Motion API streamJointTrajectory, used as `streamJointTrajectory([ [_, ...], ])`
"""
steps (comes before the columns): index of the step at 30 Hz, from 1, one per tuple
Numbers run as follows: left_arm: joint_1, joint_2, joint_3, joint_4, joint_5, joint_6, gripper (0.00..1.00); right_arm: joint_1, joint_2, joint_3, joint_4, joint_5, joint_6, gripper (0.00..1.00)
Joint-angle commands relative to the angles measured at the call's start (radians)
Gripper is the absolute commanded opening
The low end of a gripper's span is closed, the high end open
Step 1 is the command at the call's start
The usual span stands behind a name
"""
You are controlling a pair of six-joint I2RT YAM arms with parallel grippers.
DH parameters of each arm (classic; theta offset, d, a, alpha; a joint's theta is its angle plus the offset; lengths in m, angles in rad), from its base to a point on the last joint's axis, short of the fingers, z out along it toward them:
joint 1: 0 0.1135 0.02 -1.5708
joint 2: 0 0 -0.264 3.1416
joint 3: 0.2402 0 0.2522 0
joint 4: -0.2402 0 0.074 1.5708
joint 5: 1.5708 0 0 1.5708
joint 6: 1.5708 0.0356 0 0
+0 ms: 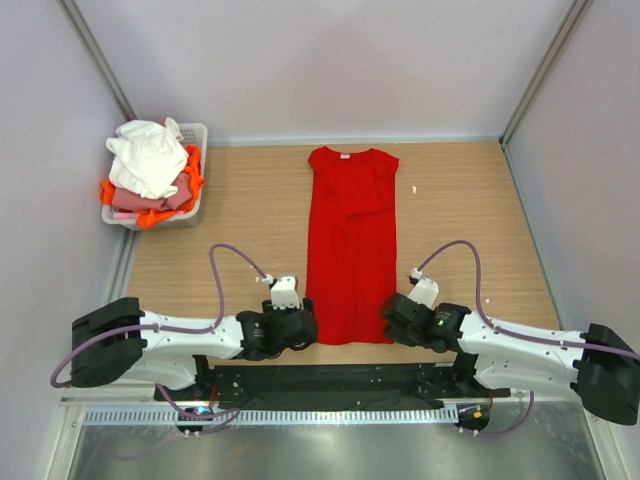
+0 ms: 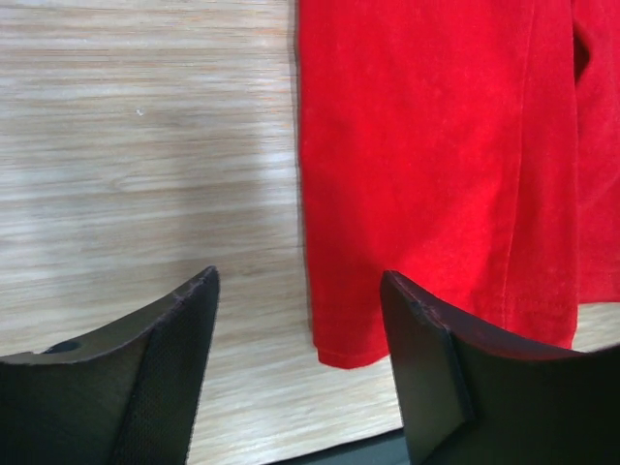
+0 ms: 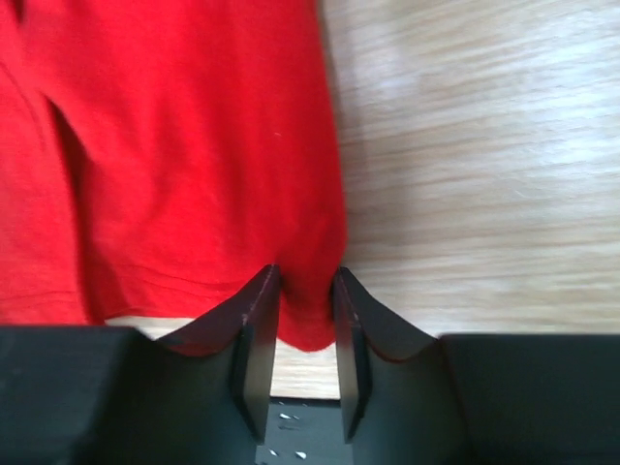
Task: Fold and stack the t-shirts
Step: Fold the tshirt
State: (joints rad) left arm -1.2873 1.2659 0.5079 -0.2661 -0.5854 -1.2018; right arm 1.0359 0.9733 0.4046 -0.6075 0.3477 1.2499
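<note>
Red t-shirt (image 1: 350, 250) lies lengthwise on counter (image 1: 240, 200).
Right tool (image 3: 304, 276) pinches its near-right hem corner; left tool (image 2: 298, 281) spread wide at near-left corner, gripping nothing.

No words, numbers, brand marks or signs can be read in any view, the red t-shirt (image 1: 350, 250) included.

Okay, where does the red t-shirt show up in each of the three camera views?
Top external: the red t-shirt lies lengthwise mid-table, collar far, hem near the arms.
Left wrist: it fills the upper right.
Right wrist: it fills the upper left, with a hem corner between the right gripper fingers.
Shared landmark: the shirt's near hem against the wooden table.
</note>
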Motion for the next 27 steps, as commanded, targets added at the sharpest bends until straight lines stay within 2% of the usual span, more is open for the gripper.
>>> streamJointTrajectory([
  [1, -0.003, 0.046, 0.004, 0.034, -0.028, -0.021, 0.68, 0.012, 0.033, -0.067, 0.054, -0.019, 0.043, 0.33],
  [2, -0.003, 0.055, 0.012, 0.039, -0.025, -0.018, 0.65, 0.013, 0.027, -0.069, 0.054, -0.019, 0.045, 0.28],
  [3, -0.003, 0.064, 0.015, 0.041, -0.025, -0.015, 0.54, 0.013, 0.025, -0.073, 0.052, -0.016, 0.045, 0.26],
  [4, -0.003, 0.081, 0.021, 0.041, -0.024, -0.009, 0.46, 0.012, 0.022, -0.076, 0.049, -0.015, 0.043, 0.24],
  [6, -0.003, 0.096, 0.038, 0.042, -0.016, -0.001, 0.35, 0.013, 0.016, -0.081, 0.046, -0.015, 0.045, 0.21],
  [7, -0.003, 0.107, 0.043, 0.041, -0.011, 0.008, 0.34, 0.013, 0.016, -0.081, 0.043, -0.016, 0.045, 0.21],
  [10, -0.003, 0.107, 0.053, 0.042, 0.025, 0.007, 0.33, 0.015, 0.021, -0.078, 0.043, -0.029, 0.043, 0.19],
  [14, -0.004, 0.084, 0.050, 0.048, 0.093, -0.015, 0.52, 0.015, 0.034, -0.055, 0.025, -0.053, 0.037, 0.16],
  [16, -0.012, 0.067, 0.044, 0.047, 0.116, -0.025, 0.55, 0.018, 0.024, -0.046, -0.003, -0.056, 0.037, 0.15],
  [19, -0.014, 0.038, 0.031, 0.031, 0.127, -0.038, 0.44, 0.018, -0.002, -0.036, -0.041, -0.056, 0.043, 0.14],
  [20, -0.014, 0.036, 0.029, 0.030, 0.133, -0.038, 0.33, 0.018, -0.007, -0.035, -0.046, -0.056, 0.043, 0.13],
  [22, -0.014, 0.039, 0.030, 0.027, 0.147, -0.033, 0.20, 0.018, -0.015, -0.033, -0.063, -0.055, 0.043, 0.10],
  [23, -0.014, 0.044, 0.034, 0.025, 0.162, -0.030, 0.04, 0.018, -0.016, -0.032, -0.066, -0.056, 0.043, 0.08],
  [24, -0.014, 0.050, 0.040, 0.018, 0.170, -0.031, 0.00, 0.018, -0.015, -0.030, -0.074, -0.059, 0.043, 0.06],
  [25, -0.014, 0.050, 0.055, -0.011, 0.173, -0.035, 0.00, 0.018, -0.015, -0.027, -0.084, -0.065, 0.045, 0.02],
  [27, -0.014, 0.035, 0.075, -0.060, 0.168, -0.041, 0.00, 0.018, -0.027, -0.020, -0.116, -0.076, 0.043, 0.02],
])
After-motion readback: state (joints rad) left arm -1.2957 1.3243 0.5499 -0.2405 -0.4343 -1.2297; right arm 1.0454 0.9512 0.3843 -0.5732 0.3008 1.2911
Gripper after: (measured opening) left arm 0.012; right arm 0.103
